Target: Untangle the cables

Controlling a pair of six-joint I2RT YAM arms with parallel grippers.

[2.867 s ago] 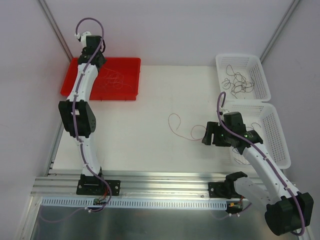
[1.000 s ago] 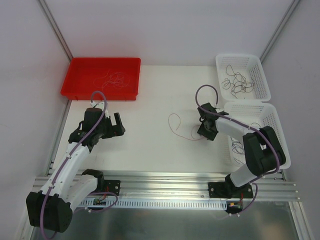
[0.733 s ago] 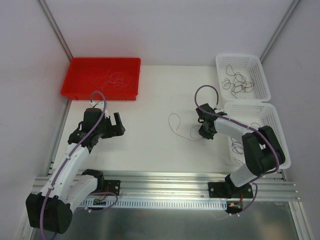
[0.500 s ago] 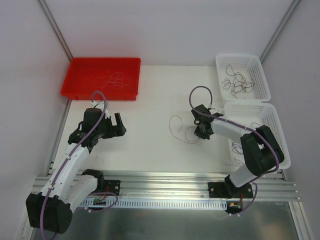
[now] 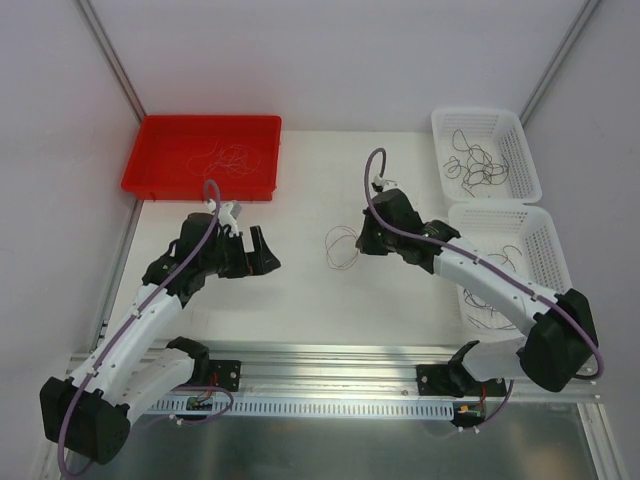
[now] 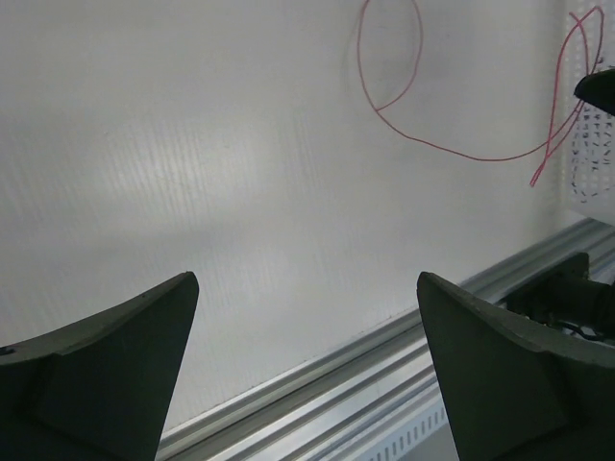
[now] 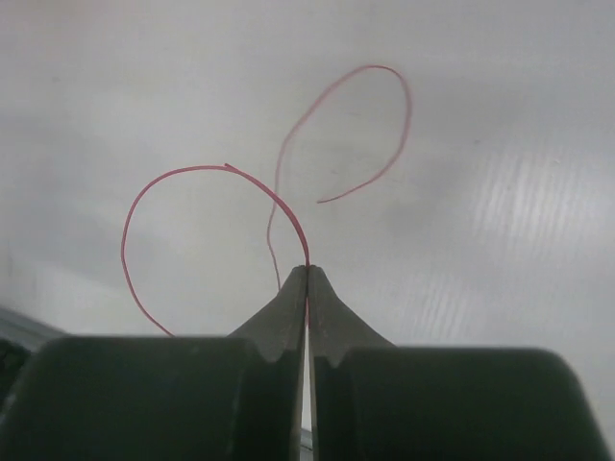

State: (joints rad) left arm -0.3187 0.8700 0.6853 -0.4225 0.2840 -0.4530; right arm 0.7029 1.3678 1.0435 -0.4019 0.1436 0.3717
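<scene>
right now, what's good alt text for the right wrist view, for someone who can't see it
The right gripper is shut on a thin red cable, pinched at its fingertips low in the frame. The cable curls away in two open loops, one left, one up and right, over a white table.

My black right gripper [image 7: 307, 277] and black left gripper [image 6: 307, 283], on white arms [image 5: 500, 290] with purple hoses [image 5: 366, 190], show against a plain white table [image 5: 300, 300], beside a thin red wire [image 7: 409, 113], a bright red tray [image 5: 160, 140] and white lattice-holed baskets [image 5: 555, 260] of black wires [image 5: 475, 160].
</scene>
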